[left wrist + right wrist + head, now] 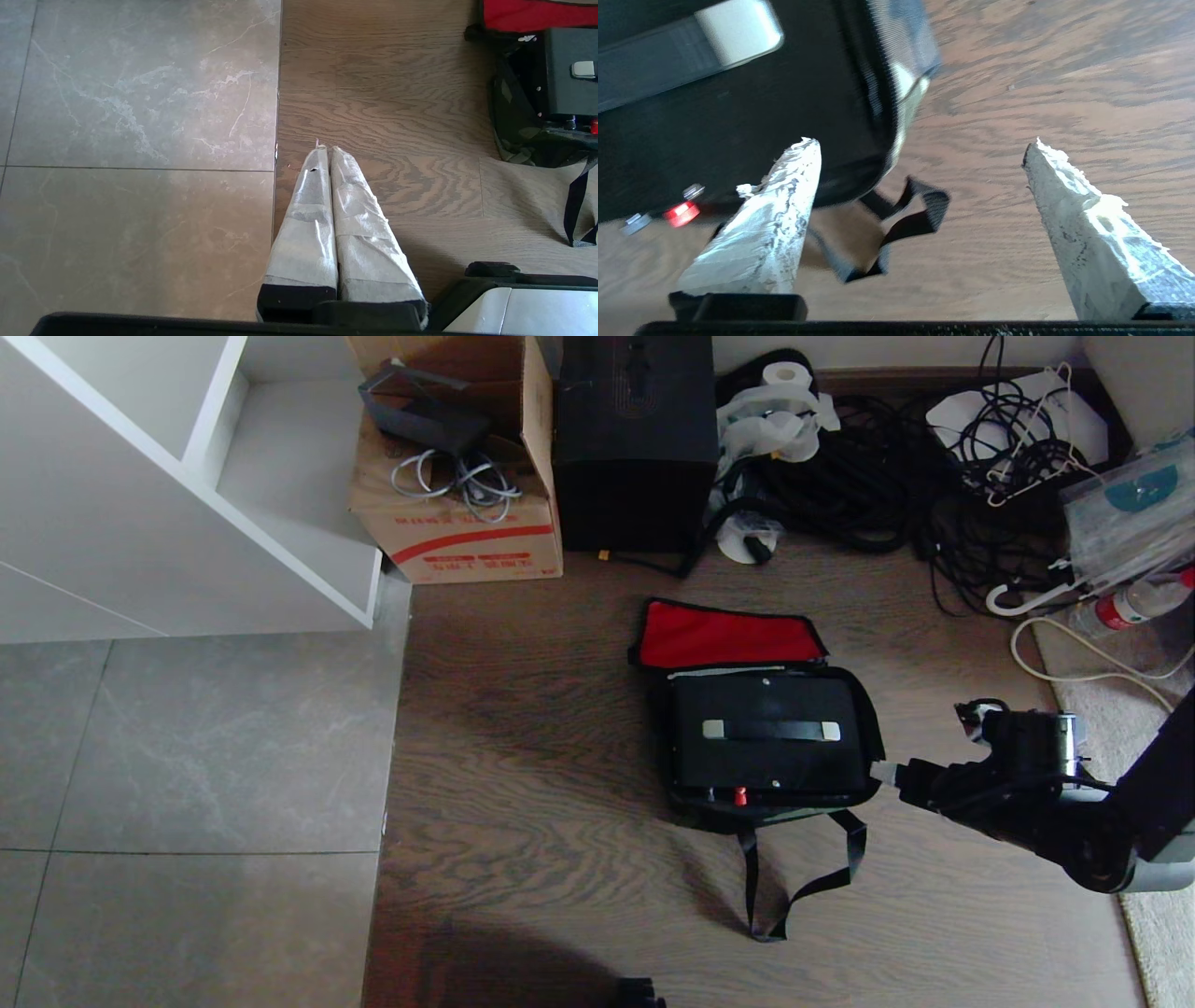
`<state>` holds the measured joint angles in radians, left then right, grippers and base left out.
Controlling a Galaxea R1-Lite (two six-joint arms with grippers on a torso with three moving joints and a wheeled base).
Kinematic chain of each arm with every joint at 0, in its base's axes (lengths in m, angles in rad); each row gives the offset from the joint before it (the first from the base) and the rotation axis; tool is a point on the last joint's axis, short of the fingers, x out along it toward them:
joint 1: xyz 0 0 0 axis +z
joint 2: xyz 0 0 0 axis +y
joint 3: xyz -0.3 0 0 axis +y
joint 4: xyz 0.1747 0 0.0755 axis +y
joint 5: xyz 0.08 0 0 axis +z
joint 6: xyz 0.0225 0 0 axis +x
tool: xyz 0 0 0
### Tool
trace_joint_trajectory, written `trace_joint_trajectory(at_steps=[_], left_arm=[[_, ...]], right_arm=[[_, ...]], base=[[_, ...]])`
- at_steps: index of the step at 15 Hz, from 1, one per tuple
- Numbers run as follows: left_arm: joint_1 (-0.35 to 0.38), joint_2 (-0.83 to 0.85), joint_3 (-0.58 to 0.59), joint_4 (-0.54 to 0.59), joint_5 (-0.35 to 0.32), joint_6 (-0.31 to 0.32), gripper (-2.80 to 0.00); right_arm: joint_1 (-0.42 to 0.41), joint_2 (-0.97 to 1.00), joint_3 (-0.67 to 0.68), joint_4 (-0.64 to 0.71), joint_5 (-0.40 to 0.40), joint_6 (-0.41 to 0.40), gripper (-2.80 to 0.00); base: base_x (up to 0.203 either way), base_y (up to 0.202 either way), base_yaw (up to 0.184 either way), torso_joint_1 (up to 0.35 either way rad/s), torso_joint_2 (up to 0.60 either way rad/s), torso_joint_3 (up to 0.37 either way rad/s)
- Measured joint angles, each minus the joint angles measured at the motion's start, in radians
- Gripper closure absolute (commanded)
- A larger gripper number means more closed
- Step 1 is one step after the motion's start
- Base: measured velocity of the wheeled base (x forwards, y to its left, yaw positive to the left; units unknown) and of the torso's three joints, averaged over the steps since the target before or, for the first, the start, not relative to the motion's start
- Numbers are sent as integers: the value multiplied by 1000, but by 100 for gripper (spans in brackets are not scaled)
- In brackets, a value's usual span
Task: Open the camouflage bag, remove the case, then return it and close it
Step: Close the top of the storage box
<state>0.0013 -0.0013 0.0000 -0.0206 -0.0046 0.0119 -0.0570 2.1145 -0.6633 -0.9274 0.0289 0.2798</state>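
Wood-grain floor (560, 728) carries the work area; grey tile (187, 756) adjoins it at 9 o'clock. Nearest, at 6 o'clock from the bag, the black webbing strap (803, 877) loops loose on the floor. Left hand (325, 151) hangs over the tile-to-wood seam, its white-wrapped fingers (308, 219) pressed together, holding nothing, well apart from the bag.

Right hand (887, 772) sits at 3 o'clock of the bag, just beside its near right corner; the right wrist view shows its two fingers (780, 205) spread wide with the bag's corner, floor and strap between them, nothing gripped.

The camouflage bag (681, 807) lies mid-floor, lid thrown back toward 12 o'clock with the red lining (728, 635) facing up. The case (770, 733) rests inside the bag, handle (770, 730) with silver ends uppermost, red latch (740, 796) at the near edge.

Farther at 12 o'clock: a tall black box (635, 439). At 11 o'clock a red-striped cardboard box (457, 513) holding grey cable, then a white shelf unit (140, 476). At 1 to 2 o'clock, a tangle of black cables (887, 476).
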Motion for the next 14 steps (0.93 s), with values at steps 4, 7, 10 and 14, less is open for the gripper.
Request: trace_joint_trajectory(at_steps=[4, 7, 10, 14], left_arm=[[0, 0, 0, 0, 1, 0, 0], [0, 0, 0, 0, 1, 0, 0], [0, 0, 0, 0, 1, 0, 0], [0, 0, 0, 0, 1, 0, 0]], right_arm=[[-13, 52, -40, -5, -27, -42, -280], [-14, 79, -53, -12, -39, -42, -280], [-18, 92, -59, -14, -41, -43, 0], [-21, 102, -57, -59, -41, -45, 0]], base=[[0, 0, 0, 0, 0, 0], [0, 0, 0, 0, 0, 0], [0, 0, 0, 0, 0, 0], [0, 0, 0, 0, 0, 0]])
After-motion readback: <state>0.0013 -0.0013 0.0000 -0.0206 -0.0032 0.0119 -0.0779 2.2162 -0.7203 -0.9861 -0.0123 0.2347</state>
